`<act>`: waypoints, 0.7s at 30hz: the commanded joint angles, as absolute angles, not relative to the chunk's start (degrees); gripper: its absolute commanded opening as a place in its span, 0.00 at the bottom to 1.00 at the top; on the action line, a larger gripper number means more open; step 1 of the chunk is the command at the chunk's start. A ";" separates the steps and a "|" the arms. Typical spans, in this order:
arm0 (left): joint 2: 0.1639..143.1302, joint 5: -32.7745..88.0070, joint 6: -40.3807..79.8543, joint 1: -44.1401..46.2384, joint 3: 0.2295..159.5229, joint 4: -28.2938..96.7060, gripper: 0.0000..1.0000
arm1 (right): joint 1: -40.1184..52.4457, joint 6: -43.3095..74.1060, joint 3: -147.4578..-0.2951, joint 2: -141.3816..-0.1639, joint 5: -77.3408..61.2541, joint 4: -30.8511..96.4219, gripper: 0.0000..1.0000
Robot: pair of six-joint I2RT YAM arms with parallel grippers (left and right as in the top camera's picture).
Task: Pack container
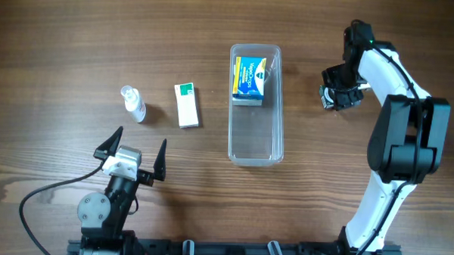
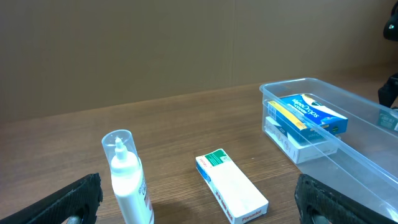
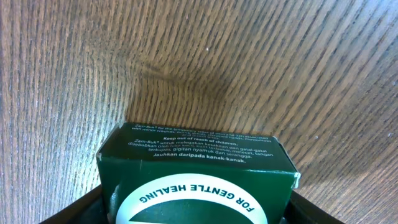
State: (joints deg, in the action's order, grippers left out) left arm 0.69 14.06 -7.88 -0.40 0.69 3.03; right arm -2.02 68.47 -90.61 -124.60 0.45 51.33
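Closing the right pincer around a green Zam-Buk box point(image 3: 199, 177) on the table, just right of the container point(image 1: 255, 136), beside its far end. Judging this as picking the box up for packing; probably needing next a move leftward over the rim and a lowering into the bare near half. Seeing the container lying mid-bench point(image 1: 64, 31): long, narrow, clear, round-cornered, already housing a VapoDrops box point(image 1: 249, 79) at its far end. Leaving a white-and-green box point(image 1: 187, 105) and a spray bottle point(image 1: 133, 103) lying to its left. Keeping the left pincer point(image 1: 139, 139) gaping wide, gripping nothing, near-left of the container.
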 commanded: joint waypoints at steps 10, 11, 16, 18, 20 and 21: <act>0.38 14.52 -7.94 -0.75 0.34 3.05 1.00 | -0.10 57.04 -96.33 -120.29 -0.51 54.87 0.62; 0.38 14.55 -7.97 -0.75 0.34 3.05 1.00 | 0.71 56.45 -96.44 -118.54 -0.49 54.85 0.62; 0.38 14.55 -7.97 -0.75 0.34 3.05 1.00 | 8.32 50.54 -96.44 -108.44 -1.32 53.06 0.63; 0.38 14.55 -7.97 -0.75 0.34 3.05 1.00 | 13.76 48.97 -96.44 -104.62 -0.91 51.77 0.63; 0.38 14.55 -7.97 -0.75 0.34 3.05 1.00 | 17.93 45.95 -96.44 -103.70 -0.89 50.13 0.64; 0.38 14.55 -7.97 -0.75 0.34 3.05 1.00 | 20.14 43.35 -96.42 -103.77 -0.60 49.67 0.66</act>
State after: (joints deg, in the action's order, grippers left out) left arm 0.69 14.06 -7.88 -0.40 0.69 3.03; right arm 16.62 49.28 -95.48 -104.68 -0.82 50.43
